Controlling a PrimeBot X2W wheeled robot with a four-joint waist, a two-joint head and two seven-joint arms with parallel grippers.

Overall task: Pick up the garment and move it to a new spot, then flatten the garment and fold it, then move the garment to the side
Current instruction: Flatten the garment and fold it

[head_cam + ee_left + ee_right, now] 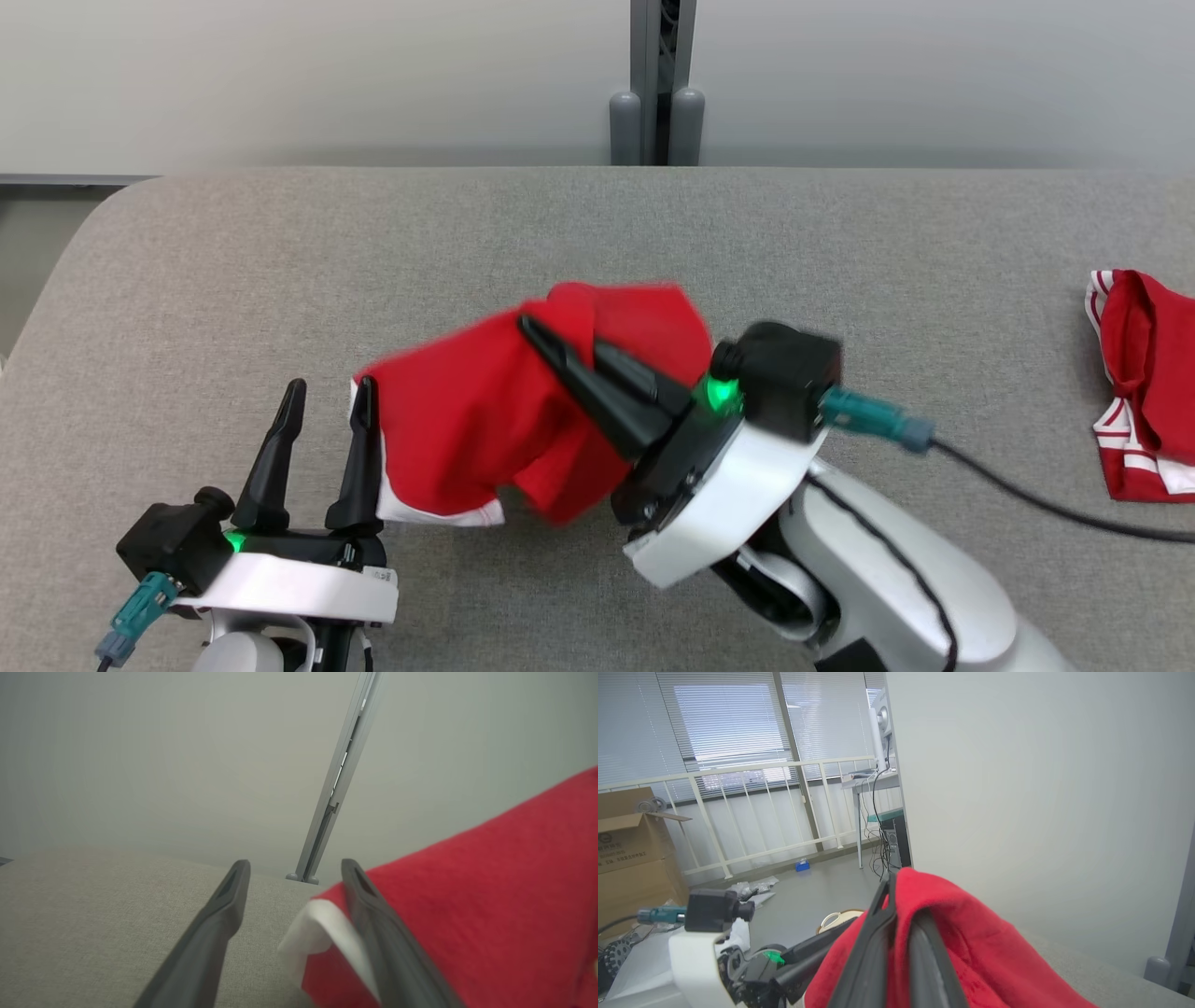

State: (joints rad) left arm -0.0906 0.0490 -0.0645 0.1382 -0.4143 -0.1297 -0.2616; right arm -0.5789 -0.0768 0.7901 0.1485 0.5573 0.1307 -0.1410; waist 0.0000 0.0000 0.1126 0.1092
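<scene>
The red garment (467, 420) with white trim hangs bunched above the grey table (280, 261), lifted near its middle. My right gripper (560, 336) reaches in from the lower right and is shut on a fold of the cloth. In the right wrist view the red garment (971, 942) drapes over the closed right gripper (896, 891). My left gripper (331, 387) stands open at the lower left, its right finger against the garment's white-trimmed left edge. Through the left wrist camera, the garment's white-trimmed corner shows between the left gripper's open fingers, and the rest of the garment (490, 896) lies behind and right of the right finger.
A second red garment with white stripes (1144, 383) lies at the table's far right edge. A grey post (653, 93) stands behind the table's back edge. My right arm's black cable (1027, 495) trails to the right. The left arm (710, 952) shows in the right wrist view.
</scene>
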